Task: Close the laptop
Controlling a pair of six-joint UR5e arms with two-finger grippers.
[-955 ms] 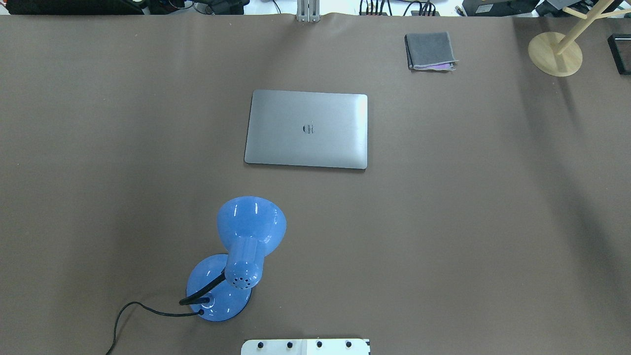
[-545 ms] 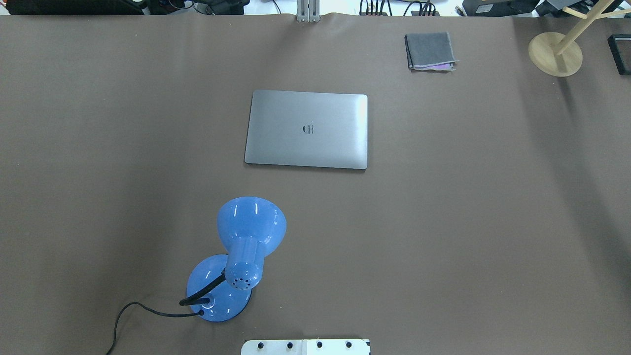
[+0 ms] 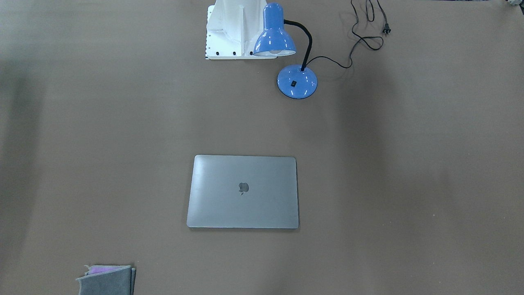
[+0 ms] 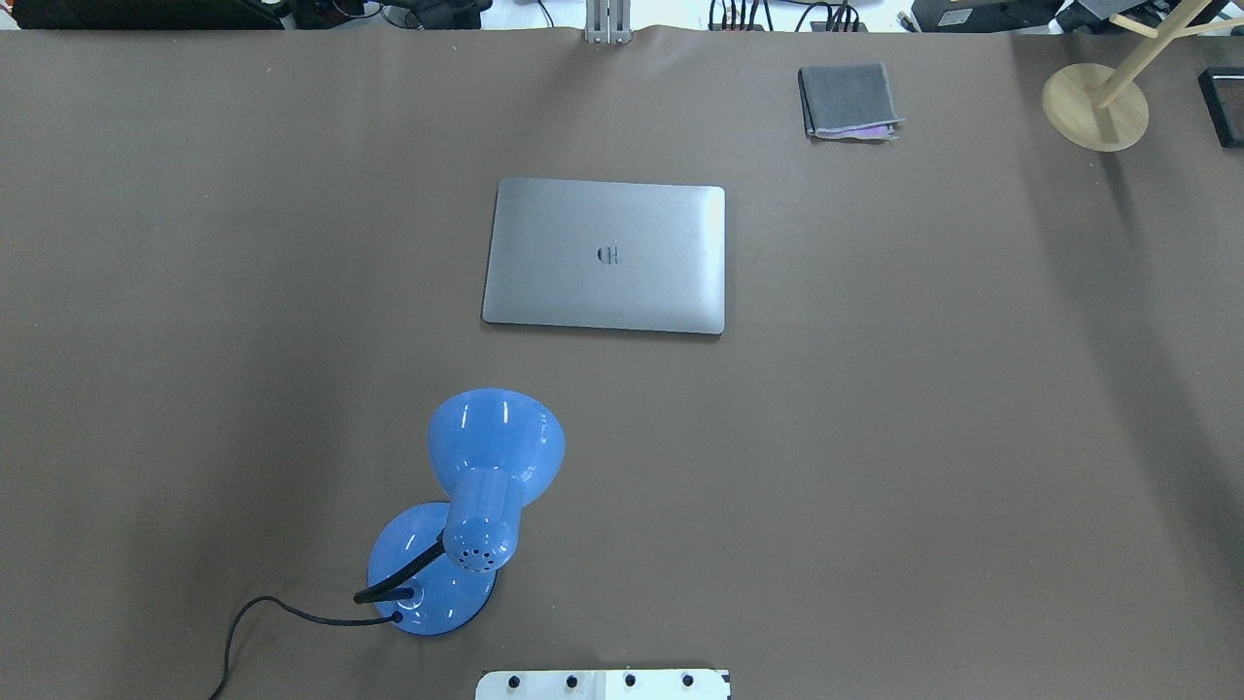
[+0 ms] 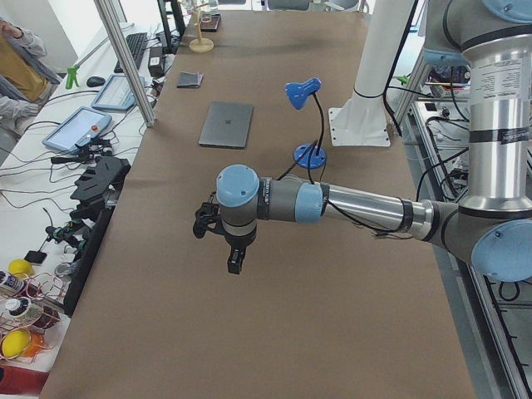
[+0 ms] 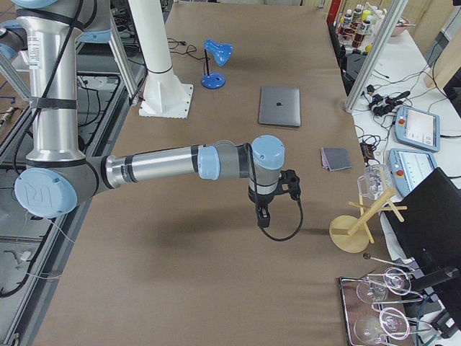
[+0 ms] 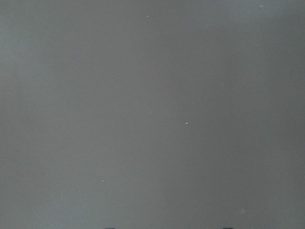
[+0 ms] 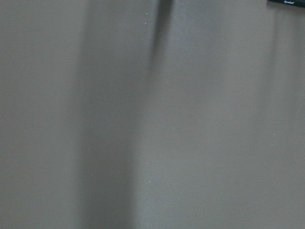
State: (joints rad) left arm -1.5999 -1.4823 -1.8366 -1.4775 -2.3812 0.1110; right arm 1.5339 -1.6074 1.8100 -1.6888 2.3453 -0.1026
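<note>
The grey laptop [image 4: 604,255] lies flat in the middle of the brown table with its lid down and the logo on top. It also shows in the front-facing view [image 3: 243,191]. Neither gripper shows in the overhead or front-facing view. In the exterior left view my left gripper [image 5: 235,266] hangs above bare table, far on the near side of the laptop [image 5: 226,125]. In the exterior right view my right gripper [image 6: 262,218] hangs above bare table, short of the laptop [image 6: 279,107]. The left one is open, but I cannot tell whether the right one is open or shut. Both wrist views show brown table, the right one also the edge of a black object.
A blue desk lamp [image 4: 476,506] with a black cord stands between the laptop and the robot base [image 4: 603,684]. A folded grey cloth [image 4: 847,100] lies at the far right. A wooden stand [image 4: 1094,105] is at the far right corner.
</note>
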